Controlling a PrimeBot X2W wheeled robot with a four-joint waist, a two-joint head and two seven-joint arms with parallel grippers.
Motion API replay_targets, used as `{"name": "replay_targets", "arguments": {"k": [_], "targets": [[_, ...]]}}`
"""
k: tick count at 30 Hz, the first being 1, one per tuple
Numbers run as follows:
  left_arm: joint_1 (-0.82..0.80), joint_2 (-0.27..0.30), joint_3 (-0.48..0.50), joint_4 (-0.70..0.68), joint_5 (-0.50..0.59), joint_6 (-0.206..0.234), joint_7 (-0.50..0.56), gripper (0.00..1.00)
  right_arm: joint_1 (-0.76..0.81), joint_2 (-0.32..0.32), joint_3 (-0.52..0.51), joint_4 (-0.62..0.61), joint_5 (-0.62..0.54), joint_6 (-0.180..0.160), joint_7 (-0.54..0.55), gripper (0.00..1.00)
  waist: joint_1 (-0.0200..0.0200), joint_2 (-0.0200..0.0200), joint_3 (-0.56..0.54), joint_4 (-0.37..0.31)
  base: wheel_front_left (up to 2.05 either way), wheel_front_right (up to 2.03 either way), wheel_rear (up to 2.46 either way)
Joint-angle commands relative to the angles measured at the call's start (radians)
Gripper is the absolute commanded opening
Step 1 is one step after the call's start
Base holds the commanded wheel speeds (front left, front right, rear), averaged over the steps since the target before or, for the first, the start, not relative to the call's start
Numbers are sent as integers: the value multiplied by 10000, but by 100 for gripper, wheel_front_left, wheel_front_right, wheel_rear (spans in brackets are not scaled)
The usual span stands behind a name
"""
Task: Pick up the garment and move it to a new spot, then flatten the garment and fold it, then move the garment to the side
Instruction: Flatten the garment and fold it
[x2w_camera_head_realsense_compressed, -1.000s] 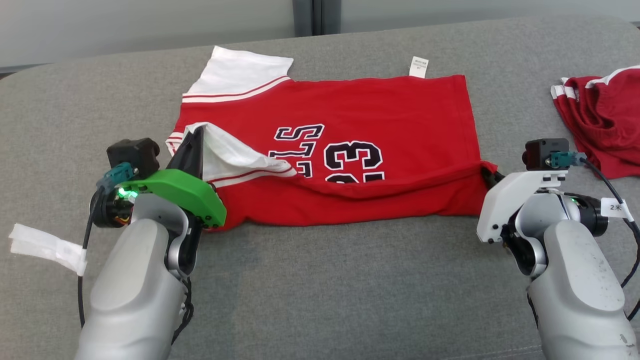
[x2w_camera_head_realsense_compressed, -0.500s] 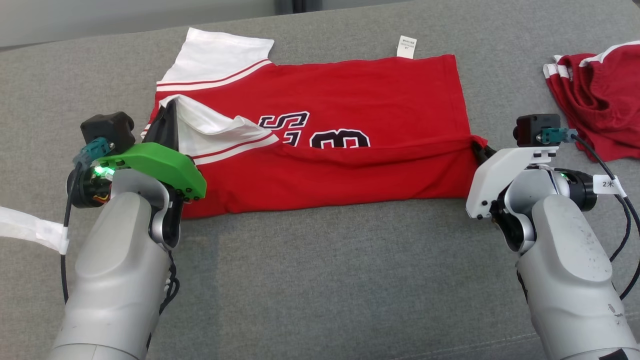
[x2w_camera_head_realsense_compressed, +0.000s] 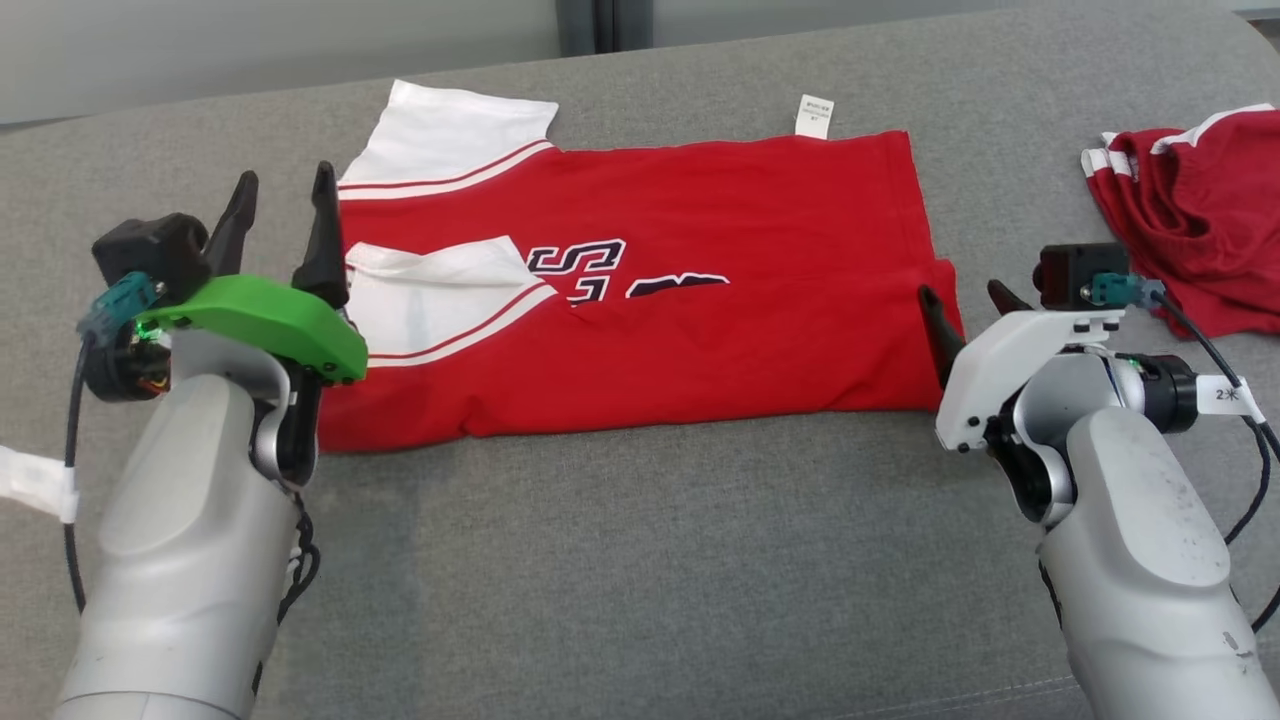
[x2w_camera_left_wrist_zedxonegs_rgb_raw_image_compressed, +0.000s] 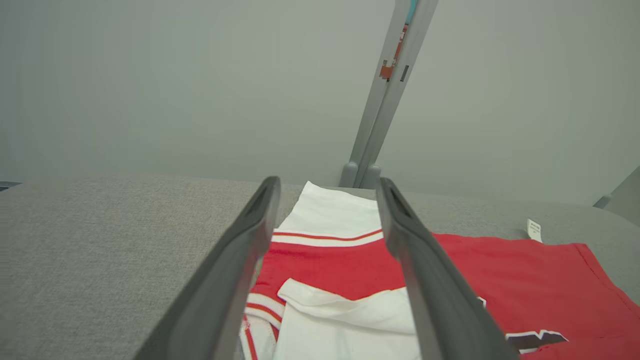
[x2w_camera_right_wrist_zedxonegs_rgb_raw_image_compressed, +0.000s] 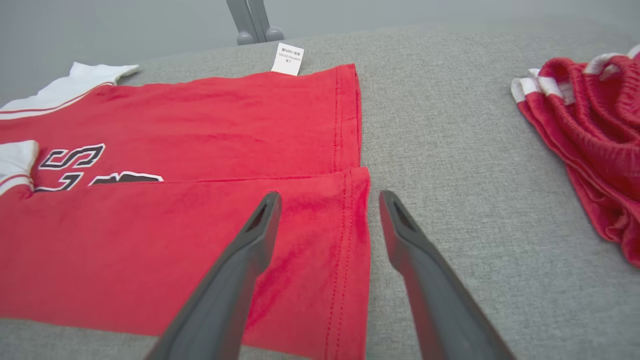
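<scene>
Grey woven upholstery (x2w_camera_head_realsense_compressed: 640, 560) spreads across the lower frame, backed along the top edge by a pale wall (x2w_camera_head_realsense_compressed: 250, 40) with an upright post (x2w_camera_head_realsense_compressed: 603, 20) at upper centre. The red-and-white basketball jersey (x2w_camera_head_realsense_compressed: 700, 230) lies flat at centre, its near half doubled over the print, and a crumpled red garment (x2w_camera_head_realsense_compressed: 1200, 220) sits at upper right. Left gripper (x2w_camera_head_realsense_compressed: 284, 178) at the jersey's left edge and right gripper (x2w_camera_head_realsense_compressed: 960, 290) at its right hem both stand with fingers apart, gripping nothing.

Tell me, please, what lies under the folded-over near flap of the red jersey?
The flap lies over the printed front of the red jersey; only the tops of the black-and-white lettering show above its edge. The rest of the print is covered.
</scene>
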Motion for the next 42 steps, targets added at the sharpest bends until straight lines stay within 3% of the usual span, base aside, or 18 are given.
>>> {"name": "replay_targets", "arguments": {"k": [1, 5, 11, 19, 24, 30, 32, 34, 35, 36, 37, 42], "targets": [[310, 206, 84, -124, -70, -55, 11, 100, 259, -72, 30, -216, 35, -6, -69, 100, 0, 0, -178, 55, 0, 0, 0], [929, 673, 165, -751, -251, -81, 431, 100, 895, -209, 5, -944, 106, -6, 16, 100, 0, 0, -488, 129, 0, 0, 0], [2600, 1093, 232, -1902, -719, 243, 1992, 100, 2021, -202, -278, -2154, 36, -6, 177, 100, 0, 0, -820, 270, 0, 0, 0], [4339, 582, 323, -3218, -1705, 969, 3754, 100, 3197, 67, -406, -3246, 83, -6, 429, 100, 0, 0, -711, 249, 0, 0, 0], [4434, 176, 511, -3588, -2105, 1500, 4141, 100, 3328, 128, -207, -3518, 135, -6, 525, 100, 0, 0, -464, 33, 0, 0, 0], [4177, 94, 731, -3261, -2245, 2350, 4584, 98, 3052, 163, 22, -3463, 173, -6, 565, 100, 0, 0, -256, -236, 0, 0, 0], [4115, 38, 830, -3218, -2303, 2508, 4505, 53, 2983, 177, 36, -3331, 152, -6, 552, 100, 0, 0, -212, -267, 0, 0, 0], [4105, -15, 853, -3210, -2354, 2520, 4454, 33, 2853, 180, -9, -3156, 82, -6, 525, 100, 0, 0, -178, -270, 0, 0, 0], [4106, -48, 881, -3212, -2383, 2520, 4409, 15, 2779, 184, -74, -3011, 78, -6, 501, 100, 0, 0, -164, -260, 0, 0, 0], [4107, -59, 884, -3223, -2369, 2491, 4361, 15, 2727, 191, -122, -2868, 74, -6, 489, 100, 0, 0, -156, -246, 0, 0, 0], [4114, -66, 874, -3257, -2373, 2446, 4317, 0, 2649, 195, -189, -2669, 39, -6, 463, 100, 0, 0, -148, -224, 0, 0, 0], [4247, -129, 859, -3453, -2433, 2262, 4063, 0, 2271, 208, -468, -1703, 89, -6, 329, 100, 0, 0, -115, 12, 0, 0, 0]]}}
